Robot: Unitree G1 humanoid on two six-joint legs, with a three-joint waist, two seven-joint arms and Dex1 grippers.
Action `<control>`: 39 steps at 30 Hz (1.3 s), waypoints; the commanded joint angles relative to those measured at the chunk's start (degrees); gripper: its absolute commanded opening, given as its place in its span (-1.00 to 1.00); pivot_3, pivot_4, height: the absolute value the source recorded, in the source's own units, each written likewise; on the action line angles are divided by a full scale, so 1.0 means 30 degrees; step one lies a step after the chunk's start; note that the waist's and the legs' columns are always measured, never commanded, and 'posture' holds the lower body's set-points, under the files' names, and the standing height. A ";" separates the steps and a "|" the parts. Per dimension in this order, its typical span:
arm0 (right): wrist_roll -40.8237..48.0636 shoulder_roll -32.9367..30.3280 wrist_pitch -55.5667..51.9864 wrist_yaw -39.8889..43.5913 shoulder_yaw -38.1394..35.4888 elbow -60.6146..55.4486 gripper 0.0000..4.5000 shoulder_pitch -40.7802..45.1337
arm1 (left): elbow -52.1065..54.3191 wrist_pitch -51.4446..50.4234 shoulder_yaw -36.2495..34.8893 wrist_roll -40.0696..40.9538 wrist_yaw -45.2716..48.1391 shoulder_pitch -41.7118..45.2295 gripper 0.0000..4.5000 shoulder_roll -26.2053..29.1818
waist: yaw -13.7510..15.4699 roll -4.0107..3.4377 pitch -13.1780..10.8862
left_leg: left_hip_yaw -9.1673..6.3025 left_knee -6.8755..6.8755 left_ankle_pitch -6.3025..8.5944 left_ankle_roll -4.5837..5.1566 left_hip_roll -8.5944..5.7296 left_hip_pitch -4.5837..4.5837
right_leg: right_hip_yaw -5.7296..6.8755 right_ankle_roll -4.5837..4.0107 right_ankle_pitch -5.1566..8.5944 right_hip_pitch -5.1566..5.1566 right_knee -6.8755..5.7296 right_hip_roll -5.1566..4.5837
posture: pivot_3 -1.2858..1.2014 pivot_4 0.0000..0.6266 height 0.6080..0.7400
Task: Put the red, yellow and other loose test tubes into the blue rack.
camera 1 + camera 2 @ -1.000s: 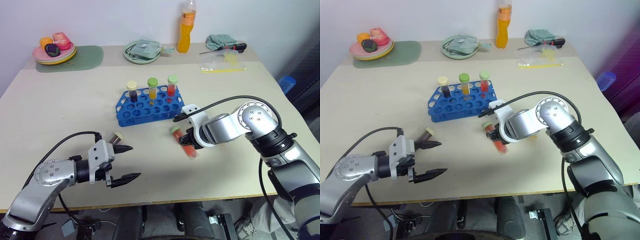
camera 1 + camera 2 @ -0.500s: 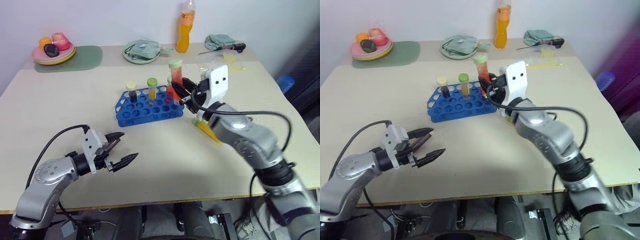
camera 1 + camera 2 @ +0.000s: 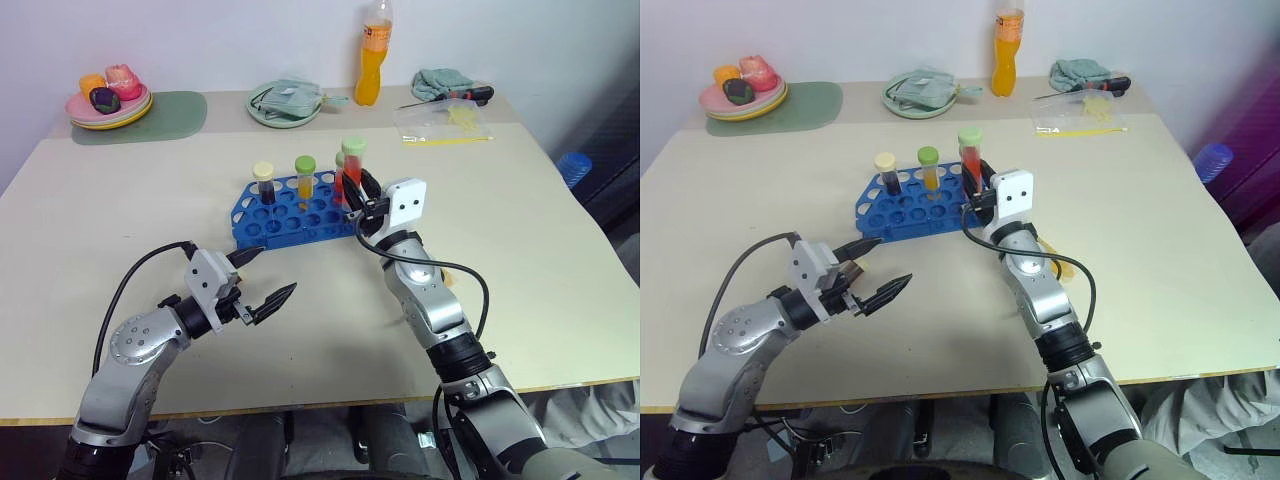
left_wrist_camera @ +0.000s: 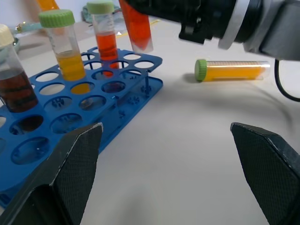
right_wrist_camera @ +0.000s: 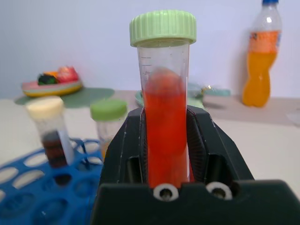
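The blue rack [image 3: 285, 218] stands mid-table and holds a dark tube with a cream cap [image 3: 264, 184], a yellow tube [image 3: 304, 178] and a red tube [image 4: 105, 42]. My right gripper [image 3: 356, 192] is shut on a red test tube with a green cap [image 3: 349, 172], upright just over the rack's right end. A yellow test tube [image 4: 232, 70] lies on the table right of the rack. My left gripper [image 3: 275, 272] hangs open and empty in front of the rack. A cream cap [image 3: 856, 266] peeks out beneath it.
Along the far edge stand an orange drink bottle [image 3: 372, 60], a pink plate of fruit [image 3: 108, 103] on a green mat [image 3: 165, 113], a green dish with a cloth [image 3: 285, 102], a plastic bag [image 3: 445, 120] and a screwdriver [image 3: 465, 95].
My right gripper lifted the red tube off the table, turned it upright and brought it over the rack's right end. The left gripper swung a little toward the rack.
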State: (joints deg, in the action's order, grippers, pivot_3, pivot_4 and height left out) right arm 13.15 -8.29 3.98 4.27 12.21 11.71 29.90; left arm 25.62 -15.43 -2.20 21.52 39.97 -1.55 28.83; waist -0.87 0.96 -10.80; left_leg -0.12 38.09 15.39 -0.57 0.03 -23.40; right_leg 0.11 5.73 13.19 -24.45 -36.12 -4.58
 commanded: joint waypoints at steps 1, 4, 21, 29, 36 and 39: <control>-0.0492 0.0509 0.0489 0.0335 -0.0869 0.0134 -0.70 0.0361 | 0.0670 0.0229 -0.0326 0.0248 0.0098 -0.0063 1.00 0.0212 | -0.0008 -0.0003 -0.0002 | 0.0000 0.0000 0.0000 0.0000 0.0000 0.0000 | 0.0000 0.0000 0.0000 0.0000 0.0000 0.0000 | 0.03 -0.52 1.00; -0.0841 0.0836 0.0462 0.0643 -0.1207 0.0562 -0.70 0.0392 | 0.0698 0.0227 -0.0363 0.0316 0.0065 -0.0074 1.00 0.0280 | 0.0004 -0.0005 -0.0003 | 0.0001 -0.0001 0.0000 0.0000 0.0000 0.0001 | -0.0001 0.0000 0.0000 0.0000 -0.0001 -0.0001 | 0.03 -0.52 1.00; -0.2319 0.2244 0.2816 0.1397 -0.2376 0.3344 -0.70 0.0450 | 0.0784 0.0238 -0.0233 0.0352 0.0013 0.0077 1.00 0.0224 | -0.0039 -0.0004 0.0000 | 0.0001 0.0000 -0.0006 -0.0010 -0.0011 0.0016 | -0.0001 0.0000 -0.0001 0.0007 -0.0015 -0.0001 | 0.03 -0.52 1.00; -0.2416 0.2526 0.3765 0.1766 -0.2686 0.3823 -0.70 -0.0332 | 0.0858 0.0157 -0.0344 0.0425 0.0084 0.0084 1.00 0.0351 | -0.0014 -0.0009 -0.0001 | -0.0003 0.0000 -0.0006 -0.0011 -0.0011 0.0017 | -0.0001 0.0000 0.0000 0.0014 -0.0015 -0.0002 | 0.03 -0.52 1.00; -0.2449 0.2844 0.4336 0.1967 -0.2892 0.4678 -0.70 -0.0102 | 0.0909 0.0028 -0.0393 0.0510 0.0116 0.0171 1.00 0.0432 | -0.0008 -0.0009 0.0000 | -0.0005 0.0000 -0.0006 -0.0011 -0.0011 0.0018 | -0.0001 0.0000 0.0000 0.0014 -0.0015 -0.0003 | 0.03 -0.52 1.00; -0.2515 0.2857 0.4399 0.2063 -0.2959 0.4301 -0.08 -0.0146 | 0.0922 -0.0037 -0.0413 0.0580 0.0135 0.0215 1.00 0.0490 | -0.0015 -0.0010 -0.0001 | -0.0007 -0.0001 -0.0006 -0.0011 -0.0010 0.0018 | -0.0001 0.0000 0.0000 0.0014 -0.0016 -0.0002 | 0.03 -0.52 1.00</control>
State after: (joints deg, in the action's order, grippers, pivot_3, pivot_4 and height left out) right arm 5.74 0.00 16.21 10.34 3.91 25.60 29.01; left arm 26.02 -15.86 -2.51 22.17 40.08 -1.57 29.85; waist -0.92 0.93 -10.80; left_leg -0.14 38.08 15.37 -0.60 0.00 -23.35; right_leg 0.11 5.73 13.18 -24.40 -36.17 -4.59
